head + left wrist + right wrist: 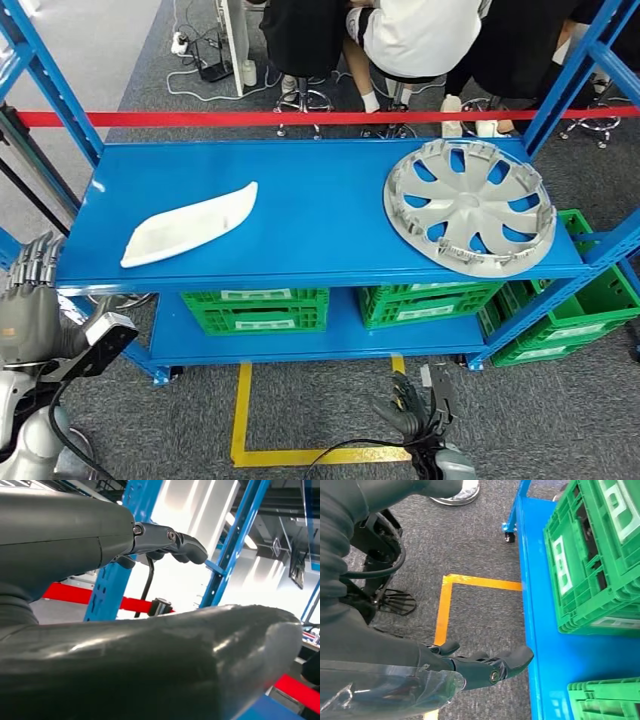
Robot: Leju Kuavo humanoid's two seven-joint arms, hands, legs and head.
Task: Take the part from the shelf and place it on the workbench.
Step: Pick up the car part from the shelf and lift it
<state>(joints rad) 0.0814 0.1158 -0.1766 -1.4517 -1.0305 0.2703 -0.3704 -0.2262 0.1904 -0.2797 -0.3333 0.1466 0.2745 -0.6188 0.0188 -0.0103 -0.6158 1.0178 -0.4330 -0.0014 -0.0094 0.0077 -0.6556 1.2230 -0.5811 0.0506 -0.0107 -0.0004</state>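
The left hand point(30, 300) is raised just off the near left corner of the blue shelf point(317, 215), fingers straight and apart, holding nothing. The right hand point(411, 410) hangs low over the grey carpet in front of the shelf, beside the yellow floor tape point(243, 420), fingers loosely spread and likewise empty.

On the shelf's top board lie two candidates for the part: a white curved trim piece point(189, 225) toward the left end, the nearer to the left hand, and a silver wheel cover point(469, 205) at the right end, overhanging the front edge slightly. Neither is touched. Green crates point(256, 310) sit on the lower board.

By my reading, the task has barely begun: reach, grasp, carry and placing all remain.

The crates carry pale labels, too small to read; I can make out no other writing
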